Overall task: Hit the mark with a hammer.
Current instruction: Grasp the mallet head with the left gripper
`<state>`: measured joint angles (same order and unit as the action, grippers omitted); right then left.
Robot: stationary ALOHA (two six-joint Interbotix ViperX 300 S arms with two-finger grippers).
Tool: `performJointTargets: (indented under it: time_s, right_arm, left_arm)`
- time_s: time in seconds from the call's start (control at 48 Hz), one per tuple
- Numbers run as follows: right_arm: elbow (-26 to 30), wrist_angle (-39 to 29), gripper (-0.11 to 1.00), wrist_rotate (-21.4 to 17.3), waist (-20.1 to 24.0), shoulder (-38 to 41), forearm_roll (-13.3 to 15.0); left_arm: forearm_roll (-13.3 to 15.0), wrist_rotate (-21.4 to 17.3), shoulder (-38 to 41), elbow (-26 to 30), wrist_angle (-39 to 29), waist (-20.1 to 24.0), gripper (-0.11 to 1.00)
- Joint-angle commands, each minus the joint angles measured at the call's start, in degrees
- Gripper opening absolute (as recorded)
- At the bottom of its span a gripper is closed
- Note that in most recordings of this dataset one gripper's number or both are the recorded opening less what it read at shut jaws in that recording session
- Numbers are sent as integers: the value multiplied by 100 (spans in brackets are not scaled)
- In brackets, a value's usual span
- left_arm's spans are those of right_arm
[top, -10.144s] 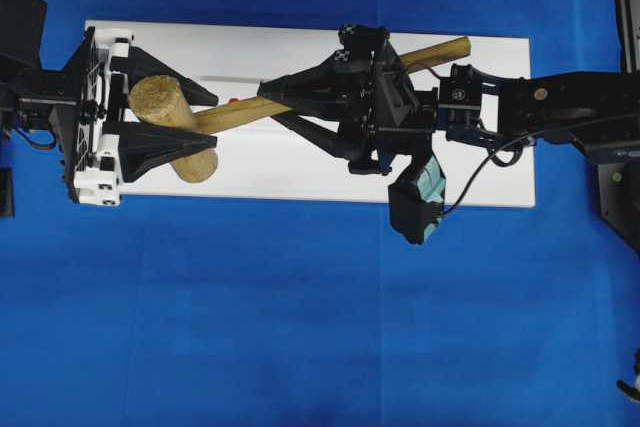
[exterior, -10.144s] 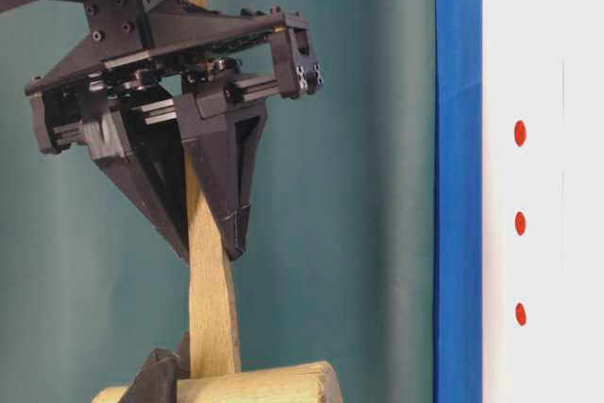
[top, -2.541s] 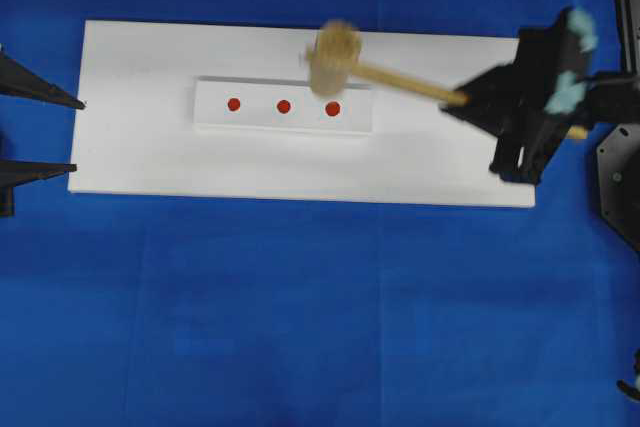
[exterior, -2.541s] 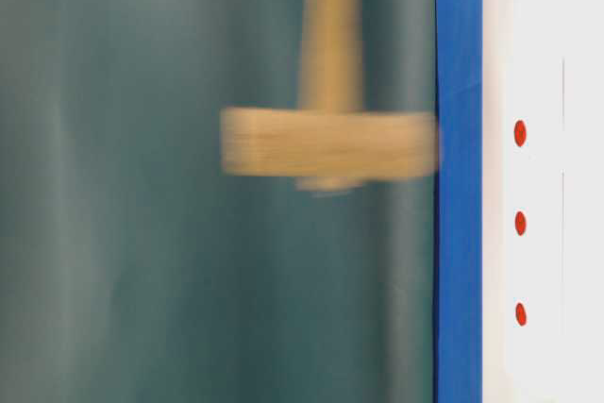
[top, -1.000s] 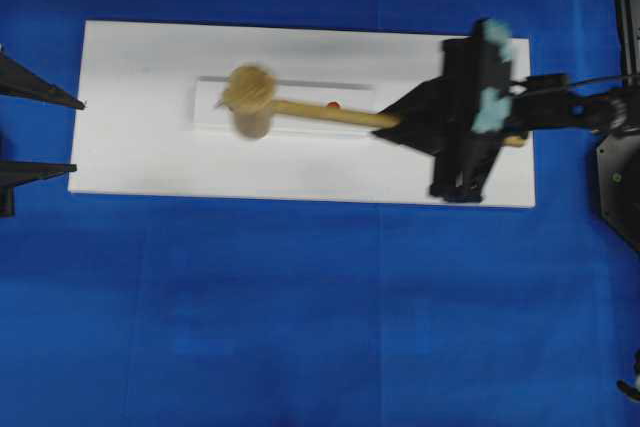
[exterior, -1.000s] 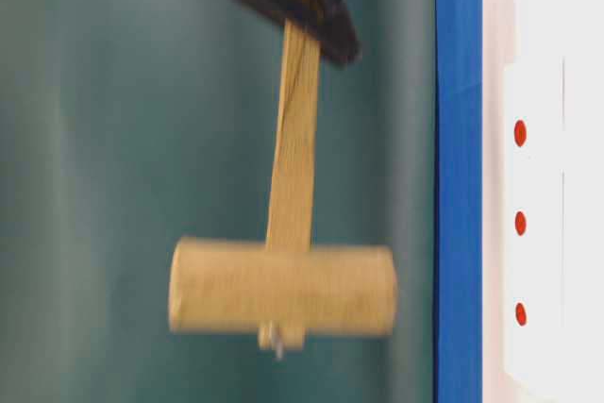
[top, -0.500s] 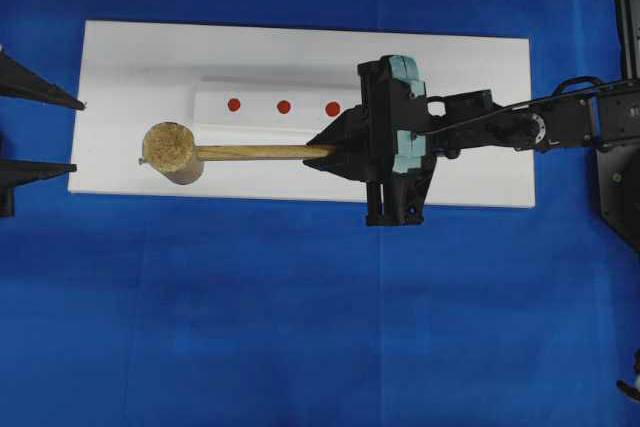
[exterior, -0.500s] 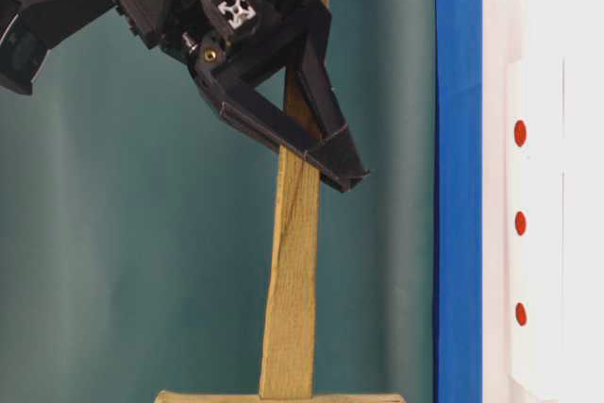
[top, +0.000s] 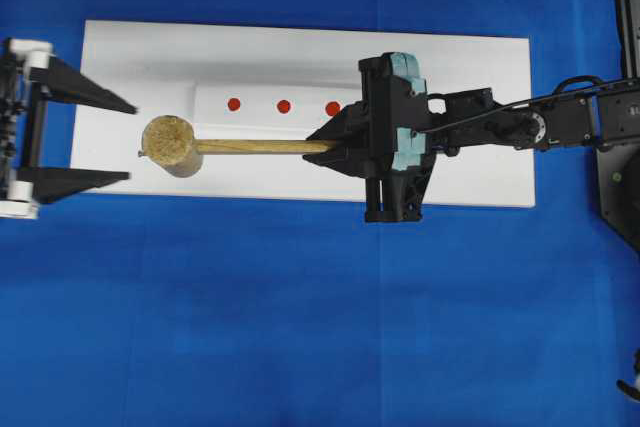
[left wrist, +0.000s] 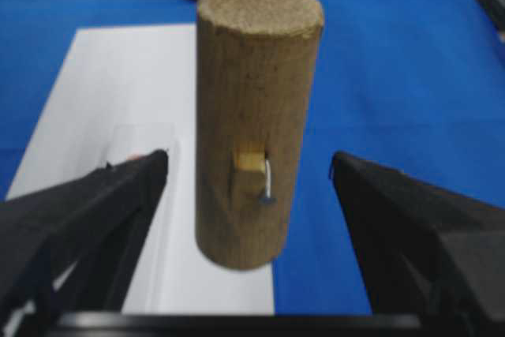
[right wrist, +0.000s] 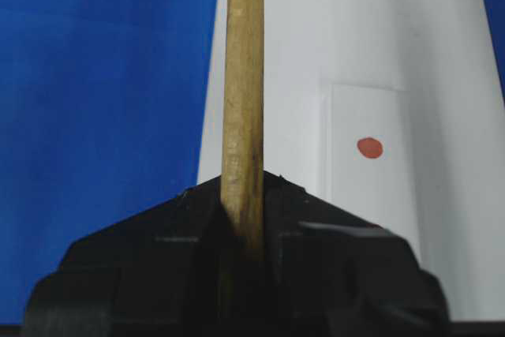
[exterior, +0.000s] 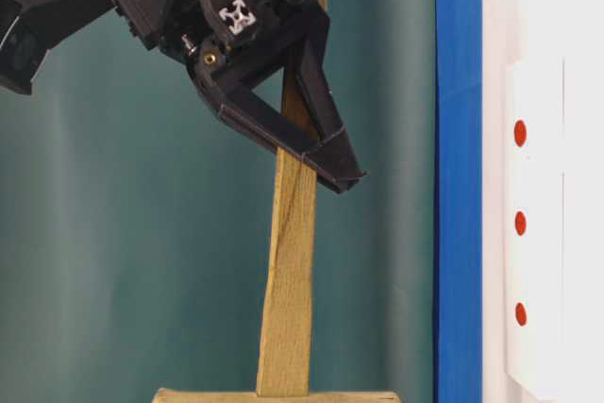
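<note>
Right claw [top: 325,147] pinches wooden hammer [top: 172,146] handle; head hangs over white board [top: 480,67], beside red dots [top: 283,106]. Left claw [top: 128,141] spread wide nearby. Risk: heavy head tips, hammer slips, bumps left claw.

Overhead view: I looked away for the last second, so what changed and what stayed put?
The right claw held the hammer in the same place over the board, staying shut on its handle. The open left claw came in from the left edge toward the hammer's head. Board and marks stayed put.
</note>
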<state>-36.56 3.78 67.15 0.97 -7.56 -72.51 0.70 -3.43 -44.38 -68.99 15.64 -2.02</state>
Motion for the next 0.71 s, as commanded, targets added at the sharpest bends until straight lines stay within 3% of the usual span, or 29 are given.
performJointTargets:
  time_s: [0.0,0.229,0.687]
  right_arm:
    - [167,44,1,9,9,-70,18]
    - [158,44,1,9,0,-70,18]
    - [158,35,1,9,0,-70,18]
  left_arm:
    - [18,9,378,246,290,0,85]
    - [18,0,1160,554,809,0,92]
    - [18,0,1890,1037,853,44,92]
